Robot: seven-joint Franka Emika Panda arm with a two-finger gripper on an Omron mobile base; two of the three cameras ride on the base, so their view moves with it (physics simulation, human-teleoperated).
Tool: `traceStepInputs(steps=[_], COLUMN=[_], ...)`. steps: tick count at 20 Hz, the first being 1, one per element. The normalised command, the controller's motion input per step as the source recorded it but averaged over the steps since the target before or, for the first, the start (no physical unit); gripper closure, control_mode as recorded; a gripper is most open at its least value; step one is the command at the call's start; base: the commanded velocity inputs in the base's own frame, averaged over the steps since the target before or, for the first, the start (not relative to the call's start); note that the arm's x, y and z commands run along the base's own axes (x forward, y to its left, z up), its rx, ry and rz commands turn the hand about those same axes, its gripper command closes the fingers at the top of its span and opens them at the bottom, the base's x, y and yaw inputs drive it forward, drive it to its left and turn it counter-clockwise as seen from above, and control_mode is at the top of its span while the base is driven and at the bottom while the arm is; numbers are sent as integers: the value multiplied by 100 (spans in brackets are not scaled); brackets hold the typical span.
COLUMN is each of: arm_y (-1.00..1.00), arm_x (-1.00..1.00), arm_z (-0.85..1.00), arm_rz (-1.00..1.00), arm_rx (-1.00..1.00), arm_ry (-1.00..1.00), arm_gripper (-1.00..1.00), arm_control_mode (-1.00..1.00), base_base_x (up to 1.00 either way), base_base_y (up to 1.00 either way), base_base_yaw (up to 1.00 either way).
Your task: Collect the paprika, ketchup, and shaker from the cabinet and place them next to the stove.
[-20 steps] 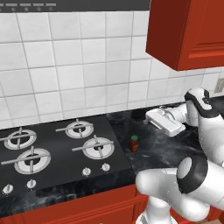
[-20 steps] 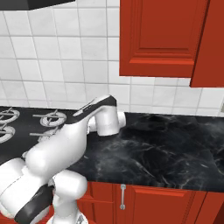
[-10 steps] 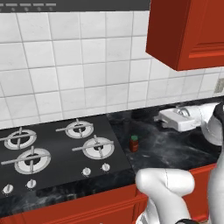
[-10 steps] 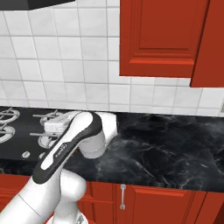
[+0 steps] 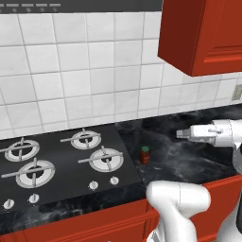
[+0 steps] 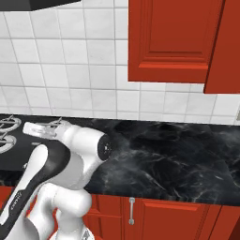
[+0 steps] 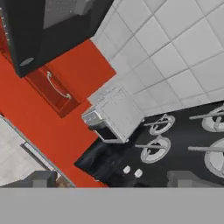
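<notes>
**Supervisor:** Left base view, report clearances.

**Operator:** I see the stove set flush in the dark marble counter. The paprika stands upright on the counter just beside the stove's right edge, well back from the counter's front edge. Open counter runs rightward from it. The cabinet hangs above the right side, door closed. The white arm reaches horizontally over the counter, pointing left toward the stove, well above the surface.

**Supervisor:** Right base view?

**Operator:** I see the arm's elbow bent in the lower left, forearm extending left over the stove's edge. The counter to the right is free up to the tiled wall. The cabinet doors are shut.

**Supervisor:** Hand view?

**Operator:** The view is rolled. I see the burners at right, a toaster on the counter beyond the stove, and the gripper with its finger tips spread wide apart, holding nothing.
</notes>
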Motion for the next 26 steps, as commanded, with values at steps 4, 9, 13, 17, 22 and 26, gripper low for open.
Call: traceStepInputs(steps=[4,9,13,17,22,26], arm_y=[0,8,55,19,11,0], arm_x=[-39,-38,-6,-7,-34,0], arm_z=[12,-3,-16,-19,-13,0], arm_rz=[-32,-32,-19,0,0,0], arm_rx=[-21,-33,-24,-9,-5,0], arm_ry=[33,28,13,1,-6,0], arm_gripper=[-100,-100,-100,-100,-100,-100], arm_control_mode=[-100,-100,-100,-100,-100,100], base_base_x=[0,0,0,0,0,-82], base_base_y=[0,0,0,0,0,27], base_base_yaw=[0,0,0,0,0,-3])
